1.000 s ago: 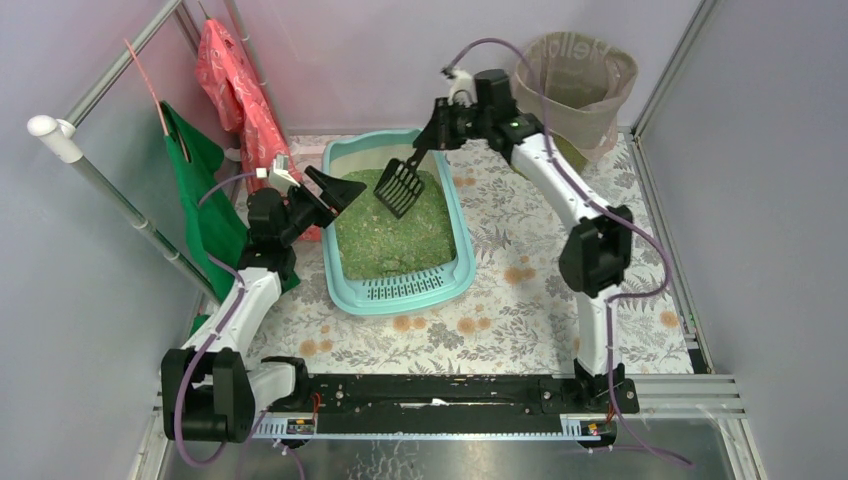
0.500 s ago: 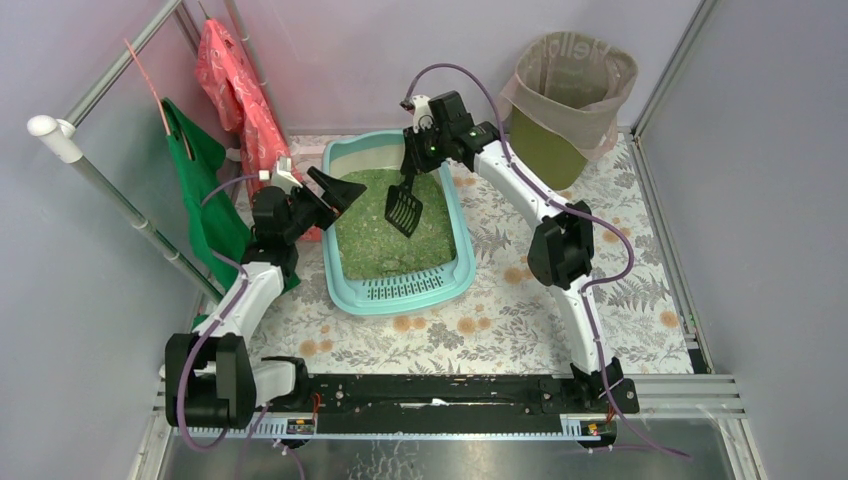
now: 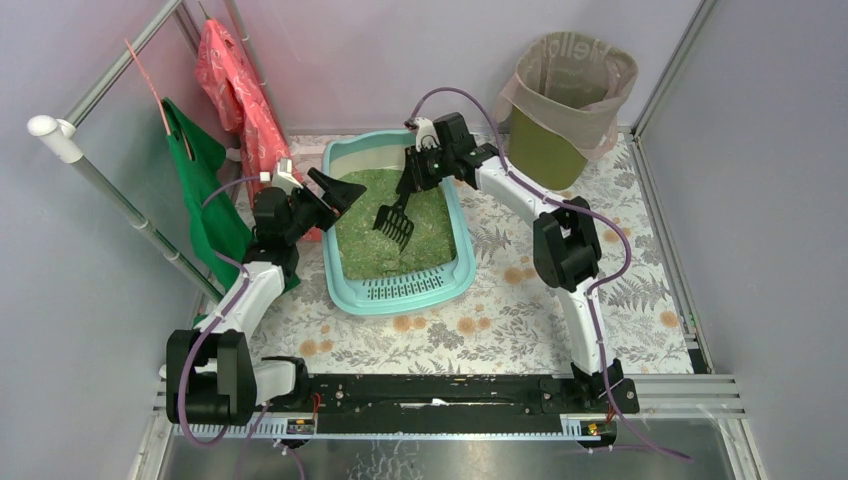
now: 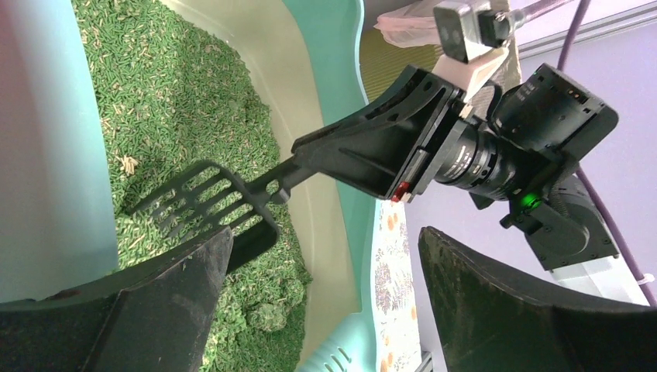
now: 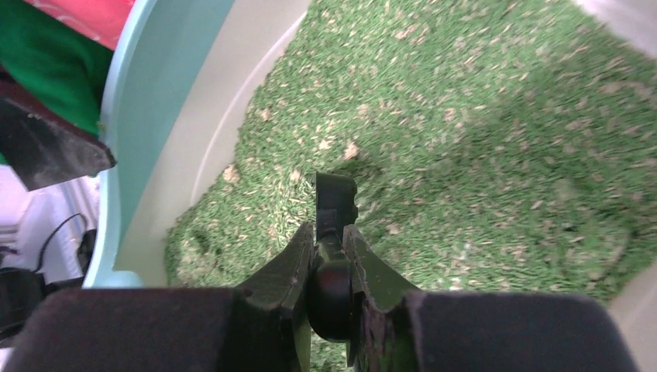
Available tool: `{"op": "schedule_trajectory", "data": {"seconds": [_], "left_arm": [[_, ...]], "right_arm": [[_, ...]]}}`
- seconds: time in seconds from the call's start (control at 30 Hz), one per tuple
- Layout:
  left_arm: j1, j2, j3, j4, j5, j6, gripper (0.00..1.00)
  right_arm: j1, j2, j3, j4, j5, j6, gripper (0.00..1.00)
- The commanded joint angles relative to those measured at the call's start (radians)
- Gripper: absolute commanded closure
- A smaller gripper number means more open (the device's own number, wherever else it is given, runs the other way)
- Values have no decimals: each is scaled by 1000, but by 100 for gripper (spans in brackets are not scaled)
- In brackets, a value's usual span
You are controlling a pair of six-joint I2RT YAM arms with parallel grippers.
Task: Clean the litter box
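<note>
The pale turquoise litter box (image 3: 463,262) sits on the floral mat, filled with green granules (image 3: 425,240). My right gripper (image 3: 414,180) hangs over its far end, shut on the handle of a black slotted scoop (image 3: 396,226). The scoop's blade rests tilted on the granules. In the right wrist view the handle (image 5: 335,198) is pinched between the fingers of my right gripper (image 5: 330,232). My left gripper (image 3: 341,190) is open at the box's left rim, holding nothing. Its wrist view shows the scoop (image 4: 203,203), the rim (image 4: 341,77) and a green clump (image 4: 267,319) near the open left gripper (image 4: 325,248).
A round olive bin lined with a beige bag (image 3: 566,95) stands at the back right. A green bag (image 3: 200,195) and a red bag (image 3: 236,88) hang from the metal rack on the left. Purple walls close in the sides and back.
My right arm has moved down over the box, lowering the scoop from mid-air onto the granules. The left arm has stayed put.
</note>
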Motion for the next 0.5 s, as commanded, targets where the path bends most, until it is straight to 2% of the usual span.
{"op": "schedule_trajectory", "data": {"seconds": [0.0,0.47], "left_arm": [[9,1,-11,68,11,-4,2],[9,24,-21,73,14,-10,2]], "right_arm": [[35,-40,-108,-4,-141,59,100],[124,-35,-188,50,-337,151,100]]}}
